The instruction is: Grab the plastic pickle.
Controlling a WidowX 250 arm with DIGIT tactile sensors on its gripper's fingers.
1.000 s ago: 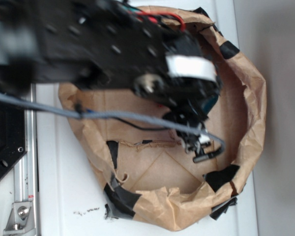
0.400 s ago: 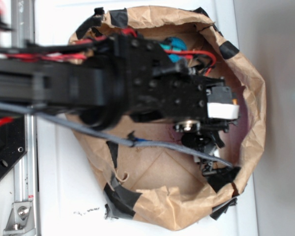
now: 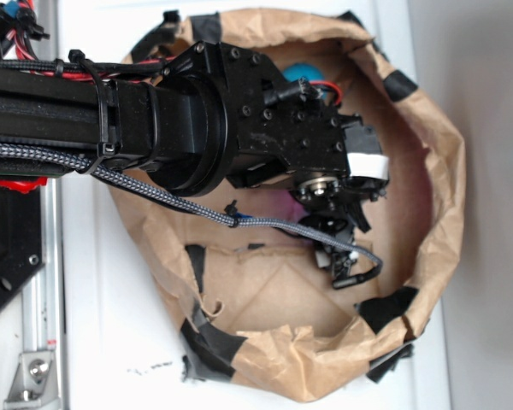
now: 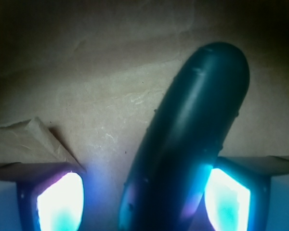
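1. In the exterior view, the black WidowX arm [image 3: 197,128] reaches from the left over a crumpled brown paper bag [image 3: 440,196] whose rim is patched with black tape [image 3: 214,346].
2. The bag sits on a white table [image 3: 111,342], and its brown floor is bare in the lower middle.
3. A grey braided cable [image 3: 154,195] runs along the underside of the arm and curls down beside the wrist.
4. The gripper [image 3: 342,260] hangs inside the bag, over the right part of its floor; in this view its fingers are small and dark, and the plastic pickle cannot be made out.
5. A blue ball [image 3: 301,73] peeks out just above the arm, near the bag's upper rim.
6. In the wrist view, the plastic pickle [image 4: 188,144] lies on the brown paper floor, a glossy dark green capsule running from the bottom middle up to the right.
7. The gripper [image 4: 143,202] straddles its lower part: the right glowing pad [image 4: 227,202] sits just against the pickle's side, while the left pad [image 4: 60,202] stands apart from it, with paper showing between.
8. The jaws are thus spread around the pickle, not clamped on it.
9. A creased paper flap [image 4: 33,139] rises at the left, just above the left pad.
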